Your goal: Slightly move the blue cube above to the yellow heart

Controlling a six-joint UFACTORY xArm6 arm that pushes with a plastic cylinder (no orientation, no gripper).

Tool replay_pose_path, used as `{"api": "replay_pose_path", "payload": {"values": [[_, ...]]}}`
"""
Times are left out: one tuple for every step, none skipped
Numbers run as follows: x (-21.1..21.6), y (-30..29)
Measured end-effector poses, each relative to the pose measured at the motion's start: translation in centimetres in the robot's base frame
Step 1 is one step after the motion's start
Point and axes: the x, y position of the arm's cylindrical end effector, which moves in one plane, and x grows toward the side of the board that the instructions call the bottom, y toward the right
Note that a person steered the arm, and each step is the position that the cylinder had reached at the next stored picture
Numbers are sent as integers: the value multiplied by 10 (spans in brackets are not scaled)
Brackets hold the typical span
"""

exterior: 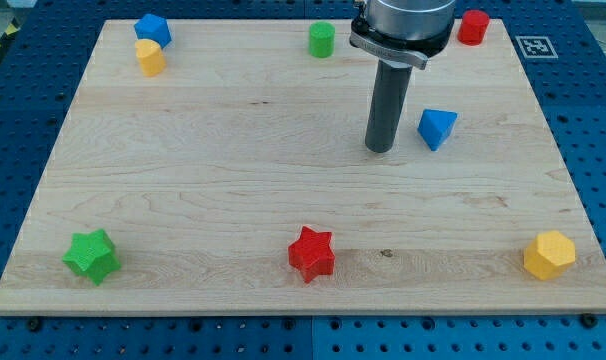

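Observation:
A blue cube (pixel 152 28) sits at the board's top left corner. A yellow heart (pixel 150 58) lies just below it, touching or nearly touching it. My tip (pixel 380 149) rests on the board right of centre, far to the right of both blocks. It stands just left of a blue triangular block (pixel 437 128), with a small gap between them.
A green cylinder (pixel 321 40) sits at the top centre and a red cylinder (pixel 472 27) at the top right. Along the bottom lie a green star (pixel 91 256), a red star (pixel 311 253) and a yellow hexagon (pixel 549 254). The wooden board (pixel 213 170) ends close to these blocks.

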Motion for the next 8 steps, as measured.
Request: {"api": "replay_pose_path", "payload": {"values": [[0,-2],[0,-20],[0,-48],[0,-67],[0,-69],[0,-101],[0,-148],[-4,-191]]}}
